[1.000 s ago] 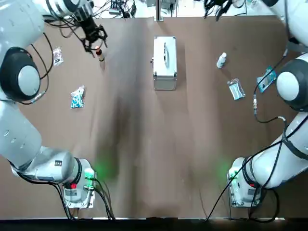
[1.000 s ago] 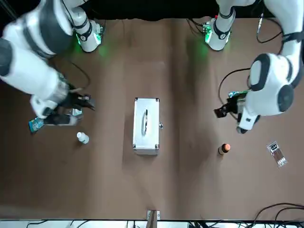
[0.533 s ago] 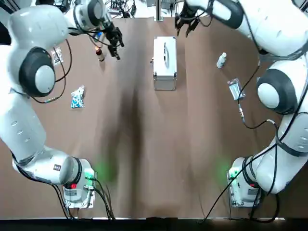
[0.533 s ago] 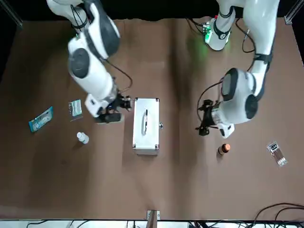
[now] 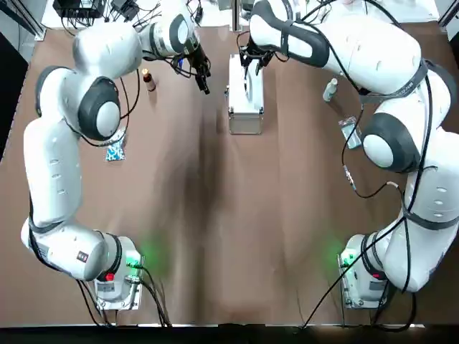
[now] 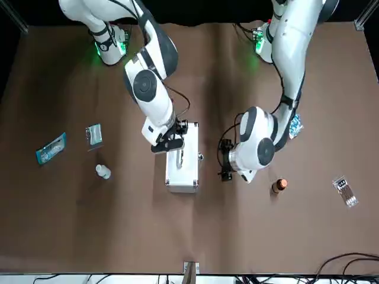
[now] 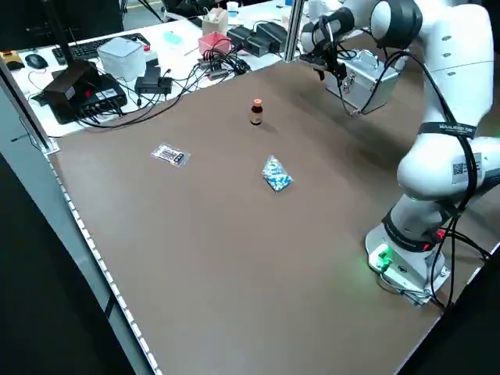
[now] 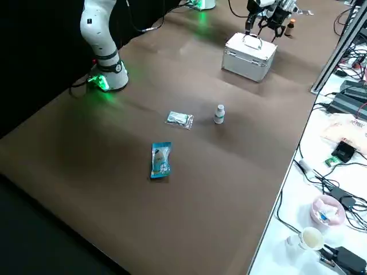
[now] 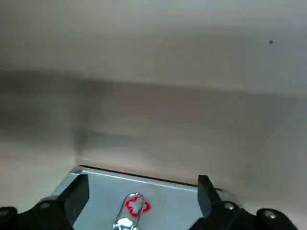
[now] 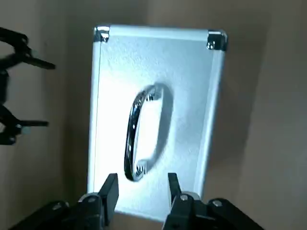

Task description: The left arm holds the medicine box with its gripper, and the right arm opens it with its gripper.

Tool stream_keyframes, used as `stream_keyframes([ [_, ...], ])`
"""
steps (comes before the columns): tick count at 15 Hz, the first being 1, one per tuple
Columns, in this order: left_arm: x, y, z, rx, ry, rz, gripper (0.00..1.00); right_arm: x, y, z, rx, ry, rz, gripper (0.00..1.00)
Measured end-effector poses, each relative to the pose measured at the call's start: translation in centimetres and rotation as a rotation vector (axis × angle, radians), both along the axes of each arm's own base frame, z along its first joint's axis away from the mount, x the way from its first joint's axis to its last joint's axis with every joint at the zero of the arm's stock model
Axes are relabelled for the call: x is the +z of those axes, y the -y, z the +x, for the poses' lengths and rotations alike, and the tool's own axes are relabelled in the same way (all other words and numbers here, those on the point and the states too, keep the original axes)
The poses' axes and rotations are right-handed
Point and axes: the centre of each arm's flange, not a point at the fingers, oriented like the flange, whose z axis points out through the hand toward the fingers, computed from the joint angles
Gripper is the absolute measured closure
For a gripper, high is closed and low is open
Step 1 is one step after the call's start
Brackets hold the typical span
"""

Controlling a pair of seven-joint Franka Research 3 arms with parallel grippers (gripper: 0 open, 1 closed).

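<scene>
Two empty grippers are gaping, upper centre: left gripper (image 5: 204,77) beside, right gripper (image 5: 249,63) over the medicine box (image 5: 246,100), which is lying lengthwise top-to-bottom.

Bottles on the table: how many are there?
2. An orange-capped brown bottle stands left of the medicine box; a white bottle stands right of it. Others may be hidden.

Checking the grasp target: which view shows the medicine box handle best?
Right wrist view: it looks straight down on the handle, whole and large. Top and front views show it small, by the right gripper; right side view, tiny; left wrist view misses it.
</scene>
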Motion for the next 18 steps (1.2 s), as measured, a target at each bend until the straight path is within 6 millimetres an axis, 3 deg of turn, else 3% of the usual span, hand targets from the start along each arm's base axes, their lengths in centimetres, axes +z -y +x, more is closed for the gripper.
stream_keyframes([
  [8, -1.0, 5.7, -2.2, -0.036, 0.070, -0.016, 0.00, -1.7, -1.0, 0.5, 0.000, 0.027, 0.011, 0.50],
  [18, -1.4, 8.0, -3.2, 0.076, 0.066, -0.010, 0.00, -1.9, -1.1, 0.9, -0.005, 0.046, 0.019, 0.50],
])
